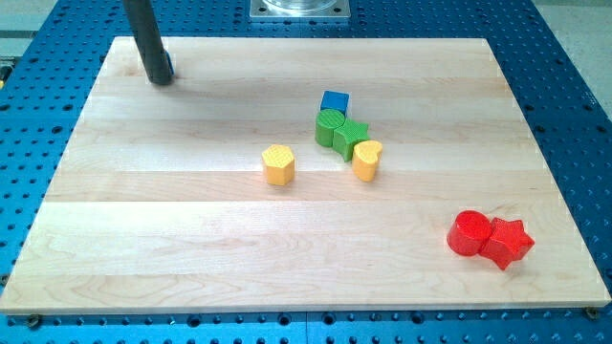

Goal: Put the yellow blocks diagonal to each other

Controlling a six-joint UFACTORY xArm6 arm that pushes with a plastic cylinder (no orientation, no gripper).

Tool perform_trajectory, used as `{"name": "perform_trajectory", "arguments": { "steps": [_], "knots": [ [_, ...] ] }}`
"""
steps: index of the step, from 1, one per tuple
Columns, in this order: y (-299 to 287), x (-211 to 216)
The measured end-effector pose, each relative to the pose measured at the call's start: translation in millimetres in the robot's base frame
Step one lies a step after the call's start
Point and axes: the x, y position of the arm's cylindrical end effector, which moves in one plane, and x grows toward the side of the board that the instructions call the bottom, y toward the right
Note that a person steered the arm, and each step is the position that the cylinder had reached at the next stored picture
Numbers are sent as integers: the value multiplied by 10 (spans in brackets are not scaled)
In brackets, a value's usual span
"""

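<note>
A yellow hexagon block (278, 164) lies near the board's middle. A yellow heart block (367, 159) lies to its right, touching a green block. My tip (161, 78) is at the board's top left corner, far up and left of both yellow blocks and touching a blue block.
A blue cube (335, 102) sits above two touching green blocks (331, 127) (350, 139) right of centre. A red round block (469, 234) and a red star (508, 243) touch each other at the bottom right. The wooden board (191, 239) lies on a blue perforated table.
</note>
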Motion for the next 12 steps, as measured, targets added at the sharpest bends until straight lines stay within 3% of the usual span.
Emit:
{"name": "perform_trajectory", "arguments": {
  "steps": [3,5,6,7,8,9,12],
  "knots": [
    [445,-102],
    [1273,-75],
    [2022,-104],
    [2972,186],
    [3762,787],
    [3795,1164],
    [3735,1363]
  ]
}}
